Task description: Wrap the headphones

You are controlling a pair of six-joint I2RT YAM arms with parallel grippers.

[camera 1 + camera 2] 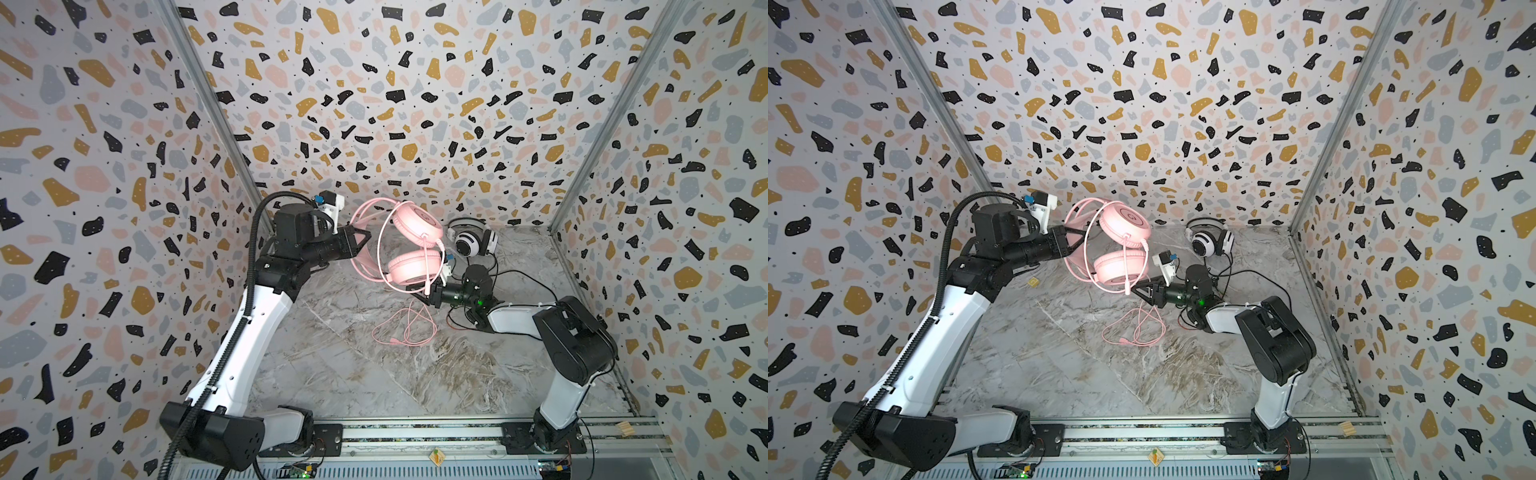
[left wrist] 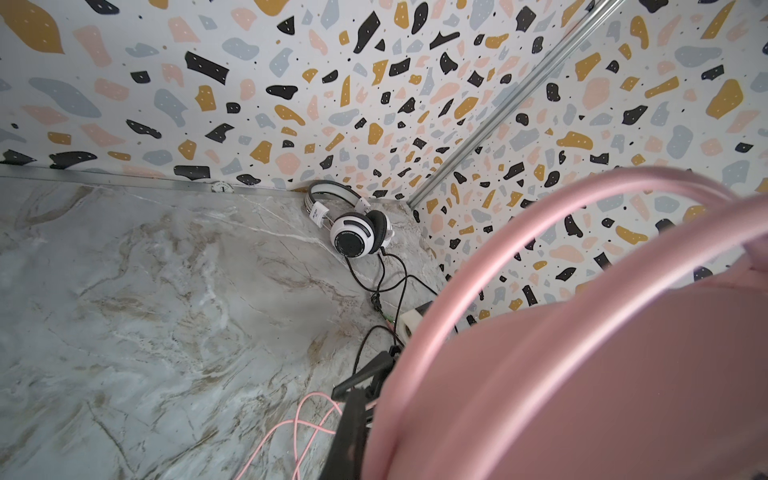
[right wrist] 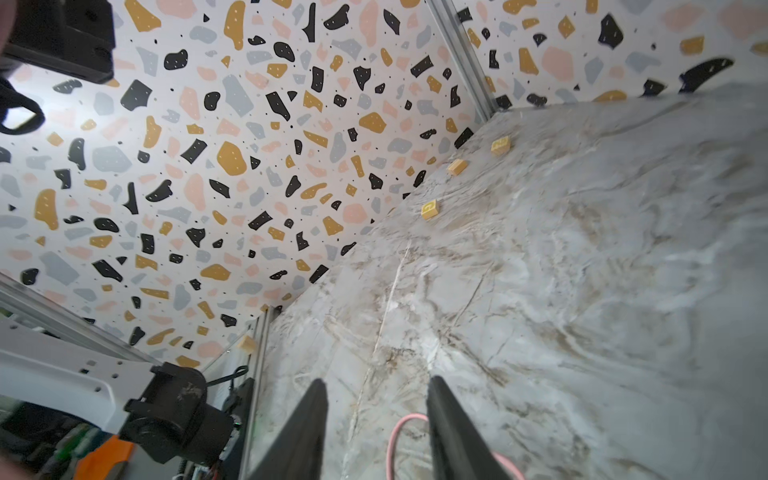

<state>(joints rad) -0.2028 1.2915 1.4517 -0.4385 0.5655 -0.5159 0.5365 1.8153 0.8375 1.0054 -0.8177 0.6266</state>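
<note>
Clearly only partway through. Holding the all-pink padded over-ear headset (image 1: pixel 415 266) aloft by its headband with the left pincer (image 1: pixel 368 235), jaws closed tight on the band, well clear of the grey marble-patterned desk (image 1: pixel 353 374). Appears to have one loose turn of the thin pink cable (image 1: pixel 409 322) slung round the two ear cups, with the rest lying in slack loops on the desk below, plug end included. Leaves, on this reading, most of the winding to do. Nothing begun on the white-and-black headset with black ear pads (image 1: pixel 471 241): sitting near the back right corner of the desk, black cable (image 1: pixel 517 272) sprawled loose beside it.

Right pincer (image 3: pixel 376 380) just under the nearer pink cup, jaws parted with a clear gap and gripping nothing. Pink cable passing behind that gap, not pinched, as far as the right wrist view tells.

Pink headset lying sideways in the air: headband arc toward the left arm, ear cups toward the right arm, long axis running across the desk from side to side. Cups set one toward the back wall, one toward the front.
</note>
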